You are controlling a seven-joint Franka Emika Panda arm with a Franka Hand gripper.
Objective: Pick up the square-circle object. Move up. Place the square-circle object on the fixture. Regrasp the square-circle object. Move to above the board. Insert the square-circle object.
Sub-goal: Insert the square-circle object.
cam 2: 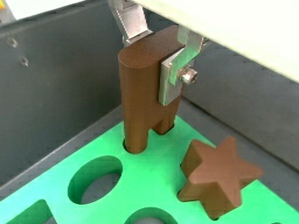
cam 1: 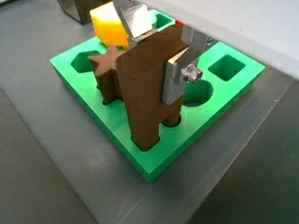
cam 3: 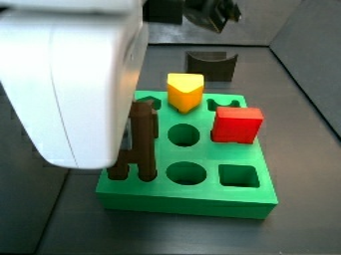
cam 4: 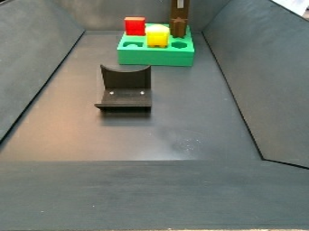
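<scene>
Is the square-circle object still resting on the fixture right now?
No: in a side view the fixture stands bare, while the gripper holds the square-circle object upright at the board.

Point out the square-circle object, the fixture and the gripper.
square-circle object (cam 2: 138, 96): wrist view, mid-shaft.
fixture (cam 4: 123, 87): side view, upright back.
gripper (cam 1: 158, 54): wrist view, between the fingers, at the object's top.

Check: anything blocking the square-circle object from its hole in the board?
Nothing visible. The gripper is shut on the square-circle object, held upright with its lower end already at the board. The star block stands beside it, apart in a wrist view. The hole itself is hidden under the piece.
</scene>
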